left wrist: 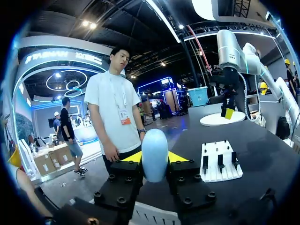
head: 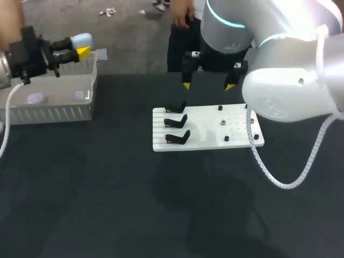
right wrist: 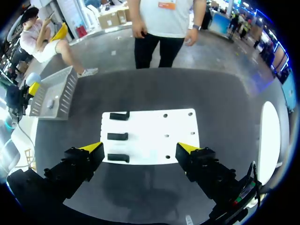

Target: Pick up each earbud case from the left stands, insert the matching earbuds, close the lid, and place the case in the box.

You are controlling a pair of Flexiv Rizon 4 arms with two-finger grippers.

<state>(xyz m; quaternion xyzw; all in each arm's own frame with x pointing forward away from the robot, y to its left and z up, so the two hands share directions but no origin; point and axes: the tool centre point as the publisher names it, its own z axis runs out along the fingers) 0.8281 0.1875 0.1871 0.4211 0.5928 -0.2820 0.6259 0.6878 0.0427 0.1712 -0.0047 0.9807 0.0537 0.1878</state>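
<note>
My left gripper (head: 80, 49) hangs over the far rim of the grey box (head: 54, 110) at the back left, shut on a pale blue earbud case (head: 82, 39). In the left wrist view the case (left wrist: 154, 152) stands upright, and both yellow tips of the left gripper (left wrist: 154, 158) touch it. My right gripper (head: 208, 85) hovers open and empty above the far edge of the white board (head: 207, 141). Three black stands (right wrist: 117, 136) on the board's left side are bare.
Small dark pegs (head: 222, 122) dot the right half of the board. Two pale rounded things (head: 35, 98) lie inside the box. Black tabletop (head: 107, 204) stretches in front of the board and box.
</note>
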